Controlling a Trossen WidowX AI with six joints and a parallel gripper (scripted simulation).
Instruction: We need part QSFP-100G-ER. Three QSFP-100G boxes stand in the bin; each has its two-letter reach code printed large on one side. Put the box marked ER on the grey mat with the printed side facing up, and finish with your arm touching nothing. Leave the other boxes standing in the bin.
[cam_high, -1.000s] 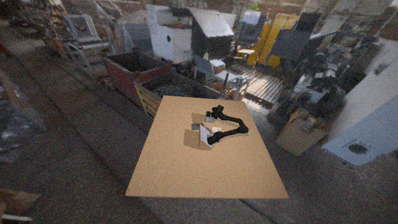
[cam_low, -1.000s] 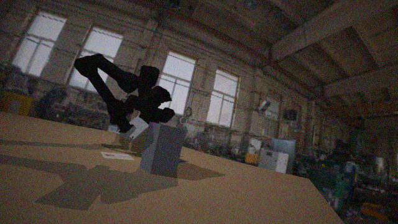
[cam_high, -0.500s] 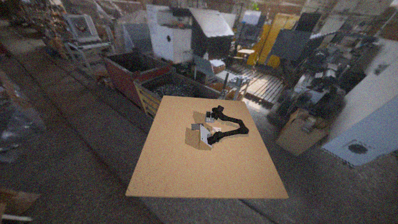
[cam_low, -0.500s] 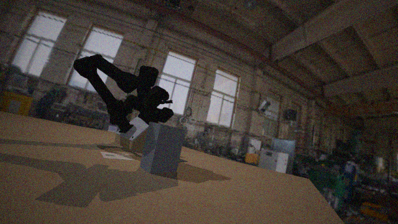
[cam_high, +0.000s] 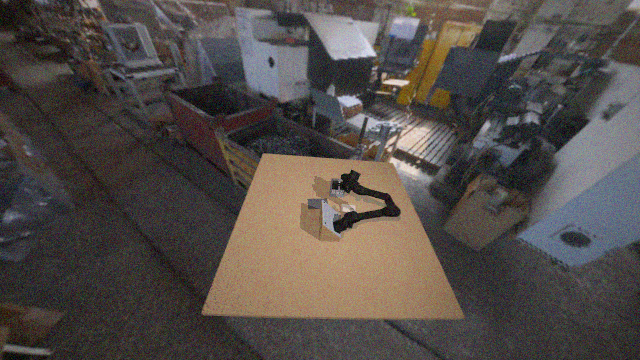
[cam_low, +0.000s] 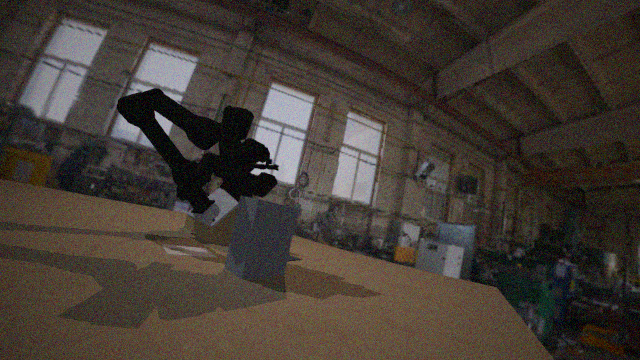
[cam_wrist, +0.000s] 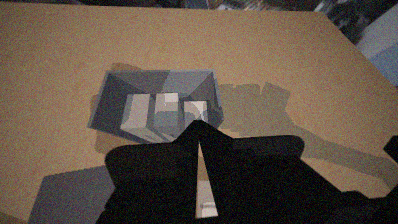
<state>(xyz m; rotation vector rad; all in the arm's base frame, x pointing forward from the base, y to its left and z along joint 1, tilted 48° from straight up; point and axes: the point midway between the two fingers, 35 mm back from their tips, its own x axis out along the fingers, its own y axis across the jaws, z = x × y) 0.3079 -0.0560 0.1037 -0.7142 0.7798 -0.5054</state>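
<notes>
Count: 1 bin (cam_high: 338, 193) (cam_low: 262, 245) (cam_wrist: 187, 79), 3 boxes standing inside: first (cam_wrist: 137, 111), second (cam_wrist: 166, 109), third (cam_wrist: 195, 109). ER box is among these; which one, cannot tell, codes unreadable. 1 mat (cam_high: 316, 203) (cam_wrist: 75, 192), near bin. 1 gripper (cam_high: 345, 181) (cam_low: 269, 181) (cam_wrist: 197, 124): clenched, empty, 2 fingertips together, above the table (cam_high: 330, 280) (cam_low: 400, 320) (cam_wrist: 270, 45).

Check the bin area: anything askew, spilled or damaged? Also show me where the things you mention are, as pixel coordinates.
Nothing stands out. The bin (cam_high: 338, 194) (cam_low: 262, 245) (cam_wrist: 187, 72) sits upright on the table (cam_high: 330, 280) (cam_low: 400, 310) (cam_wrist: 260, 40), all three boxes (cam_wrist: 166, 107) are inside, and I see no spill. Box lower parts are partly hidden, so small damage there can't be ruled out.
</notes>
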